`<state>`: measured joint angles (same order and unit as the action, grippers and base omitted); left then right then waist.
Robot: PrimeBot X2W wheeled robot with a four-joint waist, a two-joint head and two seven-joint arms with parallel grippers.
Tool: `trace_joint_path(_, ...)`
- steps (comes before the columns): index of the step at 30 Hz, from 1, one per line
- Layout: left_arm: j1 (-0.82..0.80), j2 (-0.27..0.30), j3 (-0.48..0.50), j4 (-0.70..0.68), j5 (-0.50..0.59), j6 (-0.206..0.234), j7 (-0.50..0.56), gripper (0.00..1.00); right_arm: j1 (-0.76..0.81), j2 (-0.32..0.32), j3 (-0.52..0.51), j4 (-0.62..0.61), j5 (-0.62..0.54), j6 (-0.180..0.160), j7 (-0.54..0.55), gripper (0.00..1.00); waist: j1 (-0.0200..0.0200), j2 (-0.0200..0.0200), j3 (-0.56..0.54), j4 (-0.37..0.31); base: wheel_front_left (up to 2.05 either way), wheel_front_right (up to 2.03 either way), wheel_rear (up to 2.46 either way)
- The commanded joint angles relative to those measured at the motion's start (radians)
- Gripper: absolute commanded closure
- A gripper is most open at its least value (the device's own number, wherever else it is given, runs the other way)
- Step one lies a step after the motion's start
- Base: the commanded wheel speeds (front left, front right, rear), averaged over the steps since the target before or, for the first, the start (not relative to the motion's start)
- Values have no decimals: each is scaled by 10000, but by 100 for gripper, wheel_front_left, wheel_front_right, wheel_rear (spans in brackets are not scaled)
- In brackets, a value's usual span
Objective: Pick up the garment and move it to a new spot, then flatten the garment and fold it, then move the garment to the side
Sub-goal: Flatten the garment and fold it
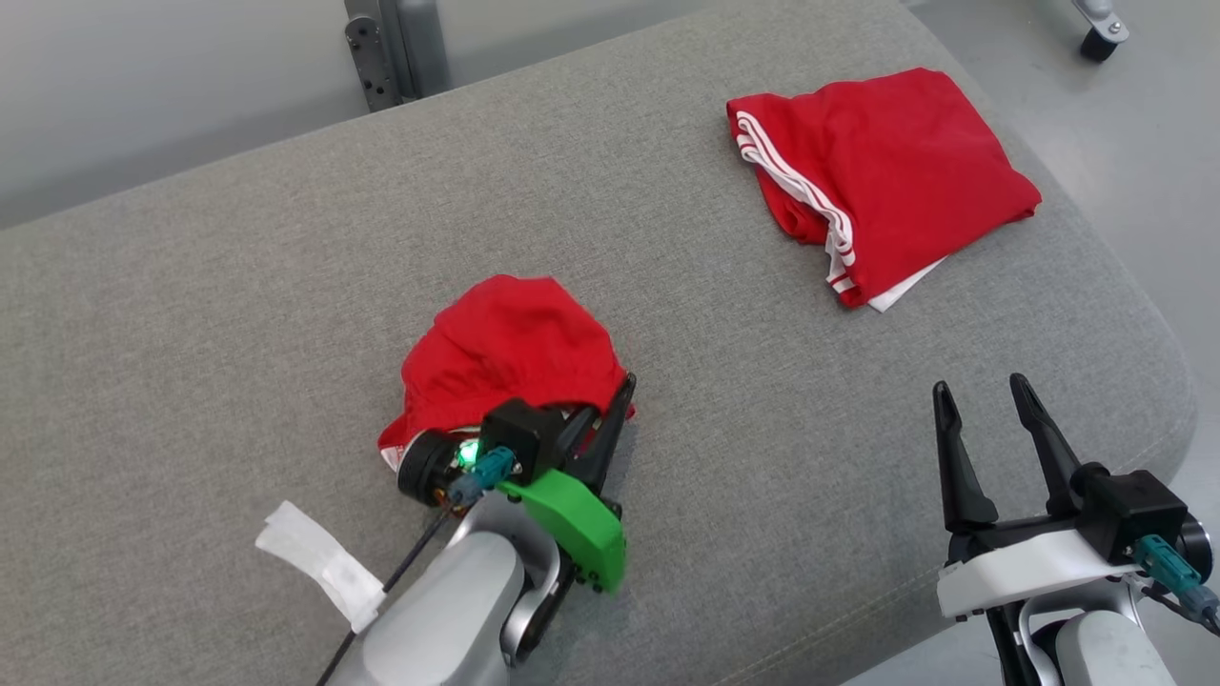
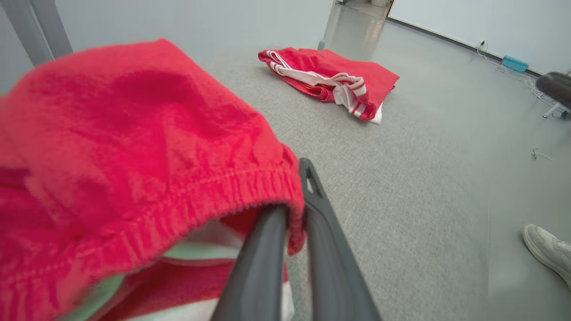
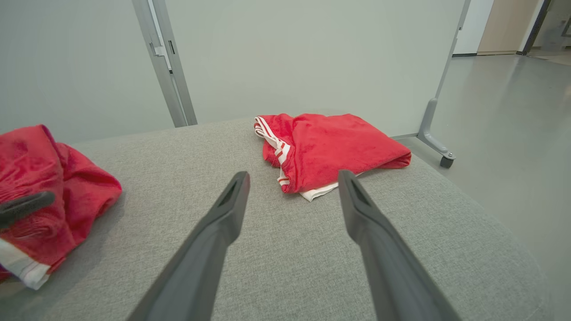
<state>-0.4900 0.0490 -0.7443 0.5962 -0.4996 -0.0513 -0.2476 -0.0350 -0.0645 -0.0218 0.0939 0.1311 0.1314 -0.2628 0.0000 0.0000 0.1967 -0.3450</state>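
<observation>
A grey fabric bench point(image 1: 238, 286) is standing before a pale partition wall point(image 3: 290, 53); glossy grey floor point(image 3: 513, 111) is stretching away at right.

I read the crumpled garment point(image 1: 505, 348) near the bench's point(image 1: 238, 314) front edge as soft, fuzzy red cloth (hem gathered, elastic). The bench cover is coarse matt grey weave. The right gripper's point(image 1: 980, 383) fingers point(image 3: 214, 236) look smooth matt dark plastic; the floor point(image 2: 357, 26) is glossy.
</observation>
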Motion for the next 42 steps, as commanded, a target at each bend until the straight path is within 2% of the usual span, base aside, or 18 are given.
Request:
trace_joint_path(1,-282,31,101,-239,-197,32,-55,100,68,34,-31,39,100,-14,-25,0,0,0,-54,31,0,0,0)
trace_joint_path(4,-658,32,260,-1016,-715,8,19,100,114,53,-29,63,112,-14,-25,0,0,0,-161,99,0,0,0)
trace_joint_path(11,-1571,30,724,-3083,-1489,492,640,100,250,95,21,116,106,-14,-25,0,0,0,-426,256,0,0,0)
trace_joint_path(16,-1869,134,1185,-4493,-1626,1149,1149,100,327,108,-43,148,99,-14,-25,0,0,0,-626,361,0,0,0)
trace_joint_path(22,-1692,118,1551,-6190,-1815,2270,1873,100,522,126,-134,176,108,-14,-25,0,0,0,-869,595,0,0,0)
trace_joint_path(26,-1353,181,1547,-6762,-1784,2873,2256,100,594,131,-93,204,165,-14,-25,0,0,0,-968,819,0,0,0)
trace_joint_path(30,-449,465,1476,-6800,-2078,3046,2487,100,523,127,30,242,274,-14,-25,0,0,0,-944,962,0,0,0)
trace_joint_path(33,908,653,1556,-6888,-2967,3031,2823,100,562,129,31,240,346,-14,-25,0,0,0,-939,1064,0,0,0)
trace_joint_path(40,4355,1803,3290,-7081,-4638,3541,2535,100,800,132,-143,260,188,-14,-26,0,0,0,-963,1445,0,0,0)
trace_joint_path(42,5148,2070,3755,-6895,-5151,3327,2498,100,907,128,-223,261,114,-14,-25,0,0,0,-1006,1645,0,0,0)
